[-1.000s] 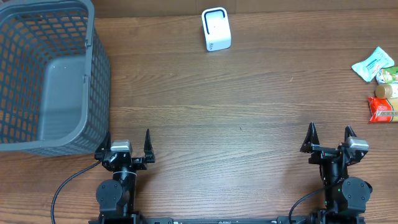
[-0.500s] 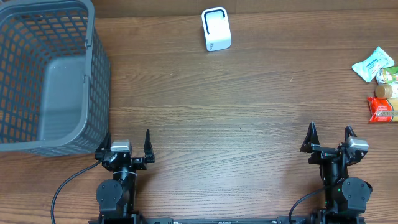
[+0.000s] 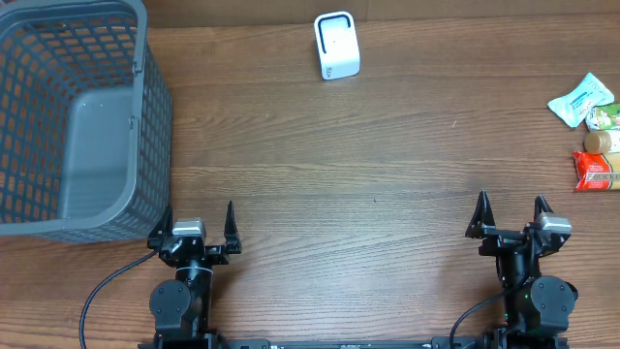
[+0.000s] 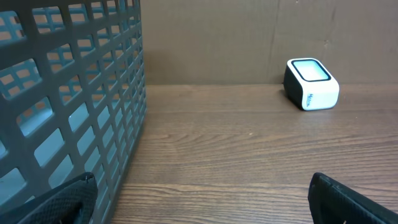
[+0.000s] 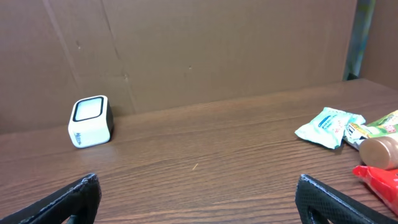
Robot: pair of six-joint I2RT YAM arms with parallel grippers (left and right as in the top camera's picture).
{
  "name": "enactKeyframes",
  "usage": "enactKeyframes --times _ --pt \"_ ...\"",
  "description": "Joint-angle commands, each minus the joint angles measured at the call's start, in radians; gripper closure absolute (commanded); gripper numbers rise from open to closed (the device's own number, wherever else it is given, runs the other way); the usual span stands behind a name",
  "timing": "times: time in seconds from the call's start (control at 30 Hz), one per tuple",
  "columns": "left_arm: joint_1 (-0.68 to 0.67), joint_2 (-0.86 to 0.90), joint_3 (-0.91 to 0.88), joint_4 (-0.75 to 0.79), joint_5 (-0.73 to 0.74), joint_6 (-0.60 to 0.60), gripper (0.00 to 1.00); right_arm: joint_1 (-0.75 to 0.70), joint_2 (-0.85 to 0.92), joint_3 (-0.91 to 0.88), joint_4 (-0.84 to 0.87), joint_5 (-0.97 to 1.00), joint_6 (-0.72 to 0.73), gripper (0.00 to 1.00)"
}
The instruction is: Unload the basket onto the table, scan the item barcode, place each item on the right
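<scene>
A small white scanner box (image 3: 337, 45) stands at the back middle of the table, also seen in the left wrist view (image 4: 311, 83) and the right wrist view (image 5: 91, 121). Items lie at the right edge: a teal packet (image 3: 581, 99) (image 5: 328, 126), a green-labelled pack (image 3: 603, 117), a brown-capped bottle (image 3: 600, 142) (image 5: 379, 151) and a red packet (image 3: 595, 172) (image 5: 379, 183). My left gripper (image 3: 201, 222) (image 4: 202, 198) rests open near the front left, nothing between its fingers. My right gripper (image 3: 510, 213) (image 5: 199, 198) is open at the front right, likewise empty.
A large grey plastic basket (image 3: 73, 116) fills the back left corner; its mesh wall (image 4: 68, 106) stands just left of my left gripper. A brown cardboard wall (image 5: 199, 50) closes the far side of the wooden table (image 3: 368, 194).
</scene>
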Motion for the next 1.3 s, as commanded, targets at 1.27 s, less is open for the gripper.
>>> enactKeyframes --times 1.27 --pt "-0.002 -0.011 -0.004 0.001 0.002 0.022 0.0 0.038 -0.009 -0.01 0.006 0.015 -0.197 0.0"
